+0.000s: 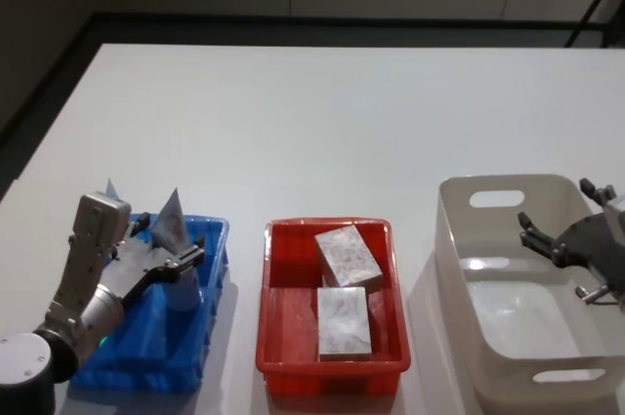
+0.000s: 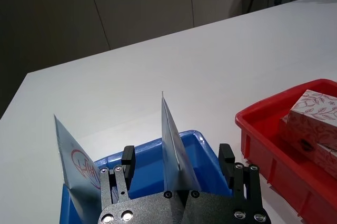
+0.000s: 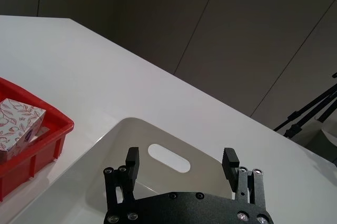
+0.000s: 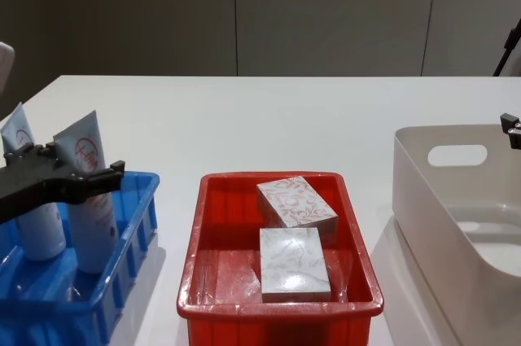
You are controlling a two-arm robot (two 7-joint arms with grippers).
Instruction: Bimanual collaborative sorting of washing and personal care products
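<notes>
Straddling a pale-blue tube [image 2: 174, 134] w/ my left gripper [image 2: 177, 153], jaws spread & not pinching, in the blue bin [image 2: 145, 163]; right gripper [image 3: 180, 158] hangs released over the white bin [image 3: 174, 175].

Left tube [image 4: 37, 228] and right tube [image 4: 85, 151], both pale blue with red circled logos, stand upright, crimped ends up, side by side in the blue bin [image 4: 145, 199].

white table [image 1: 312, 122], blue crate [image 1: 221, 249], red tray [image 1: 332, 374], white tub [image 1: 451, 249]
</notes>
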